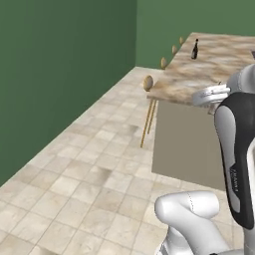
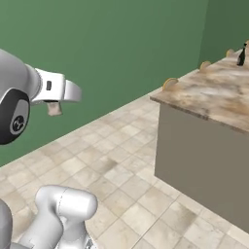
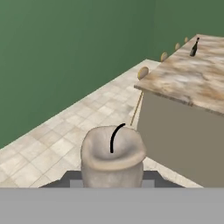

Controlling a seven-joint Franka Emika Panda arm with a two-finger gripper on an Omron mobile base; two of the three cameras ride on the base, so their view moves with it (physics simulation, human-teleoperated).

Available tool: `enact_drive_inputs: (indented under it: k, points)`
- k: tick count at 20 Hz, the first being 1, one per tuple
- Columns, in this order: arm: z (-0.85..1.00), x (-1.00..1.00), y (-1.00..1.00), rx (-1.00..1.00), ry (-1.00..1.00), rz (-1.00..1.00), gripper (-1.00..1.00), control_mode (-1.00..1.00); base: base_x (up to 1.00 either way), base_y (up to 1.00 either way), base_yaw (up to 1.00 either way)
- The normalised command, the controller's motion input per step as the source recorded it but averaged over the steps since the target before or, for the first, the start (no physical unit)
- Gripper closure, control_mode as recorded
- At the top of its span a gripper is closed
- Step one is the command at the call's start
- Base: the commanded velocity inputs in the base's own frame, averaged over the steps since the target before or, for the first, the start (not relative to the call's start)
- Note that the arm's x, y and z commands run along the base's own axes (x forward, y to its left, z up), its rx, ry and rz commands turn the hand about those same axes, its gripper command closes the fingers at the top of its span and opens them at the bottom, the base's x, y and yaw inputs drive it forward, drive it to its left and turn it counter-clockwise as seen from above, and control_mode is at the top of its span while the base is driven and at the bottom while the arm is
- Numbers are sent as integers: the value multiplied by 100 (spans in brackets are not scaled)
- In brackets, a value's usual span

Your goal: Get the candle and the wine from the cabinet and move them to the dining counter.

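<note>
Green walls, tiled floor, candle in the hand

Green walls [image 1: 64,64] meet a beige tiled floor [image 1: 89,169]. The marbled desk [image 1: 209,69] stands on a plain grey-brown base near the far corner of the room. The wine [image 1: 194,49] stands upright near the desk's far edge, well apart from the arm. Round wooden stool tops [image 1: 148,82] line the desk's wall-facing side. In the hand view the candle [image 3: 113,159], pale, with a curved black wick, sits between the fingers of the hand [image 3: 112,183], which is closed on it and held in the air above the floor, short of the desk's near corner.
</note>
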Motion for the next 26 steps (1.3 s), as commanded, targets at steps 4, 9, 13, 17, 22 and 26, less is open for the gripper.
enact_drive_inputs:
  k: [4,9,13,17,22,26]
  points:
    - [0,0,0,0,0,0,100,100,81,87,-27]
    - [0,0,0,0,0,0,100,100,95,-20,2]
    - [0,0,0,0,0,0,100,100,100,-61,6]
    - [0,0,0,0,0,0,100,100,91,11,-10]
    - [0,0,0,0,0,0,100,100,77,100,-45]
    - [0,0,0,0,0,0,100,100,84,100,-45]
